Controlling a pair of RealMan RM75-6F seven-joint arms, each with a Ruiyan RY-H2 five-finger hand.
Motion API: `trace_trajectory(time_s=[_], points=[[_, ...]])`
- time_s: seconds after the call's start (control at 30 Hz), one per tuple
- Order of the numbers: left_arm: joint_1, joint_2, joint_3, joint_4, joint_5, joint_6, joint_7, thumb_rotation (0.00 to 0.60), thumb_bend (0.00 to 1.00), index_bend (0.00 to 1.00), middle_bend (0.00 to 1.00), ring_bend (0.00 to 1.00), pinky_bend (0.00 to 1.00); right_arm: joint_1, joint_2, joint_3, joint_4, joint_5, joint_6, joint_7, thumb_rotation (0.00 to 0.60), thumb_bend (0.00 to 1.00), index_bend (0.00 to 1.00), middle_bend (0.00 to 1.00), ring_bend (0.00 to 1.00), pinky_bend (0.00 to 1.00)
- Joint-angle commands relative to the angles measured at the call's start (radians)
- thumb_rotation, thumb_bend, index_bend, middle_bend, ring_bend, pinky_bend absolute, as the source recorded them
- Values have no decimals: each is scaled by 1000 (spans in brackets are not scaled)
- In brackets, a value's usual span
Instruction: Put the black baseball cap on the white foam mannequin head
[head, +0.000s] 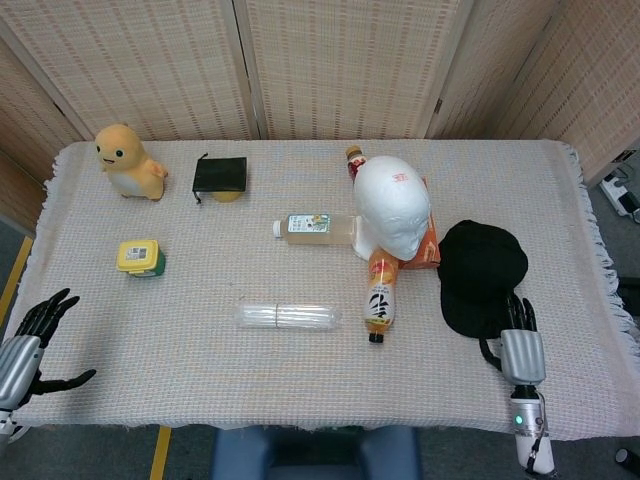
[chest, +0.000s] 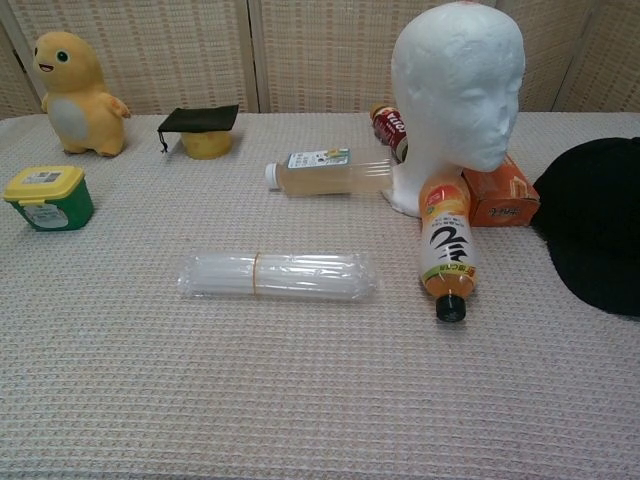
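The black baseball cap (head: 481, 277) lies flat on the right side of the cloth-covered table (head: 180, 360), its long axis running near to far, with the rounded crown at the far end and the brim toward the near edge. Just left of it stands the white foam mannequin head (head: 392, 205), upright and facing right, toward the cap. An orange box (chest: 502, 195) lies between the head's base and the cap. An orange-labelled bottle (head: 380, 294) lies on its side in front of the head, black lid pointing near. A pale tea bottle (head: 312, 227) lies crosswise left of the head, and a small dark bottle (chest: 388, 124) lies behind it. Further left are a clear packet of straws (head: 288, 316), a green tub with a yellow lid (head: 140, 257), a tiny graduation cap (head: 220, 176) and a yellow plush toy (head: 127, 162). The right hand (head: 520, 342) is at the cap's near edge, fingers extended onto the brim; whether they grip it cannot be told. The left hand (head: 28, 343) hovers off the near-left corner, fingers spread, holding nothing.
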Motion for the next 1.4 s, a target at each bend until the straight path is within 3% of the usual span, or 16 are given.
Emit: trace_trajectory(time_s=[0.03,0.37,0.8,1.4], points=[[3,-6,-9,1,-16,2,18,600,145,95,0,0,50,10,-4,5,2,5,-4,0,600,295,445,0,0,0],[11,-25,-31,1,-56,9,61,600,144,94,0,0,52,30,-14,16,12,20,-31,13,600,295,373,0,0,0],[13,-33,-39,4,-69,1,79,600,143,106,0,0,52,67,-8,37,17,40,-25,11,600,301,66,0,0,0],[19,-46,-53,9,-86,5,105,600,146,114,0,0,53,83,-7,12,35,24,-92,-34,600,321,60,0,0,0]])
